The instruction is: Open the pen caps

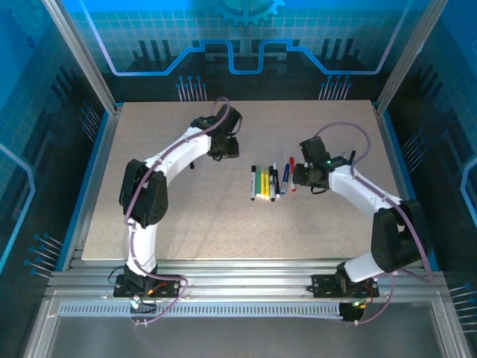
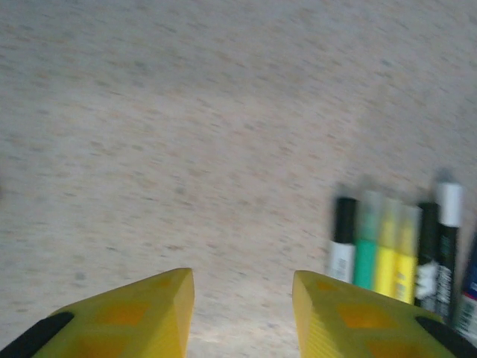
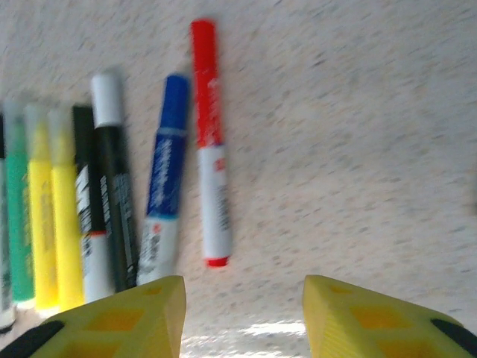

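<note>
A row of pens (image 1: 270, 182) lies side by side at mid-table, between my two grippers. In the right wrist view a red-capped pen (image 3: 212, 164) with its red cap (image 3: 203, 74) lies nearest, just ahead and left of my open right gripper (image 3: 244, 302). A blue pen (image 3: 165, 175), black pens (image 3: 112, 194), yellow pens (image 3: 56, 224) and a green one (image 3: 19, 231) follow to its left. My open left gripper (image 2: 242, 302) hovers over bare table, and the pens' ends (image 2: 387, 246), a black cap (image 2: 344, 218) among them, lie to its right. All caps look fitted.
The speckled beige table (image 1: 186, 216) is framed by metal rails (image 1: 238, 287) in front and blue panel walls. The left gripper (image 1: 223, 146) sits left of the pens and further back. The right gripper (image 1: 302, 176) hangs just right of them.
</note>
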